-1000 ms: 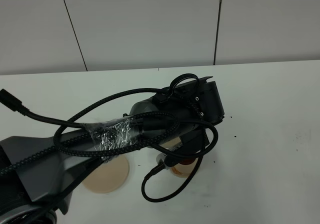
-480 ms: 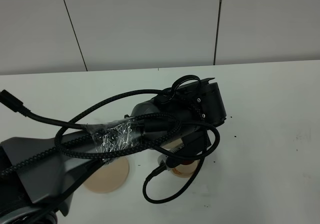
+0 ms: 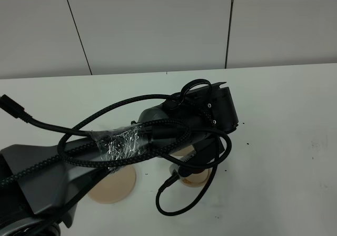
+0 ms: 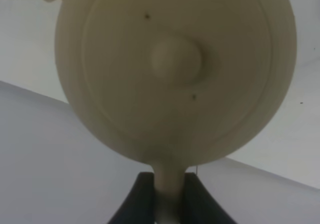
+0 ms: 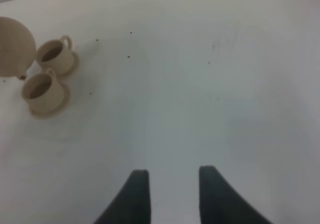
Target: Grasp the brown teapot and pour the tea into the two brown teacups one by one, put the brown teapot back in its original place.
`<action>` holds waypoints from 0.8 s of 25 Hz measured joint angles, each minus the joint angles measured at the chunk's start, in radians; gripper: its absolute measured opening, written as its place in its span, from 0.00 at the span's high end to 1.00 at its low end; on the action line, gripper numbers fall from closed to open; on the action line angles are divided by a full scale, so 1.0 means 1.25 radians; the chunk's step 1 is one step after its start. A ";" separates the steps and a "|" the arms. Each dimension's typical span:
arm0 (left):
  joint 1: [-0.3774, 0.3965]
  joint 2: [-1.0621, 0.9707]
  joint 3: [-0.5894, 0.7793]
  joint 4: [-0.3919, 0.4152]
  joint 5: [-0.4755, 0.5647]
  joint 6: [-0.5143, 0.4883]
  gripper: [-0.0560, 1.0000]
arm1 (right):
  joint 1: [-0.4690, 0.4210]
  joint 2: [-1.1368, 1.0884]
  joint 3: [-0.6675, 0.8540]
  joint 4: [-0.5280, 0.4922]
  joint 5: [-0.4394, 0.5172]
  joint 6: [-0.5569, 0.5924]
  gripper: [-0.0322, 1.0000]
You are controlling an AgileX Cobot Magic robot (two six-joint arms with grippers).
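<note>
The brown teapot (image 4: 175, 69) fills the left wrist view, its knobbed lid facing the camera and tipped over. My left gripper (image 4: 170, 191) is shut on its loop handle (image 4: 169, 184). In the right wrist view the teapot (image 5: 14, 46) hangs beside the two brown teacups (image 5: 54, 54) (image 5: 42, 90), which stand on small saucers. Its spout tip is close over the second cup. From above, my left arm (image 3: 174, 125) hides the teapot, and only part of one cup (image 3: 192, 179) shows. The flat round saucer (image 3: 111, 186) lies bare. My right gripper (image 5: 172, 191) is open above bare table, far from the cups.
The white table (image 3: 284, 115) runs to a grey panelled wall (image 3: 158, 25) at the back. Black cables (image 3: 181, 204) loop off my left arm and hang over the table near the cups.
My left wrist has barely shifted. The hanging cable loop has swung slightly to the right and covers a bit more of the cup. My right gripper has held still.
</note>
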State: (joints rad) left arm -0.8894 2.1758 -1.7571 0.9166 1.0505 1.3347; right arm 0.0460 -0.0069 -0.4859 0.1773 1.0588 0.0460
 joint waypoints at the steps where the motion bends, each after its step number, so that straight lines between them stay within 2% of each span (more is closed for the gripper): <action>1: 0.000 0.000 0.000 0.000 0.002 -0.006 0.79 | 0.000 0.000 0.000 0.000 0.000 0.000 0.74; 5: 0.000 0.000 0.000 -0.004 0.007 -0.022 0.79 | 0.000 0.000 0.000 0.000 0.000 0.000 0.74; 10: 0.000 -0.002 -0.006 -0.047 0.024 -0.026 0.79 | 0.000 0.000 0.000 0.000 0.000 0.000 0.74; 20: 0.017 -0.002 -0.103 -0.136 0.088 -0.036 0.79 | 0.000 0.000 0.000 0.000 0.000 0.000 0.74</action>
State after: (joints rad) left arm -0.8678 2.1728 -1.8863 0.7460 1.1607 1.2901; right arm 0.0460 -0.0069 -0.4859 0.1773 1.0588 0.0460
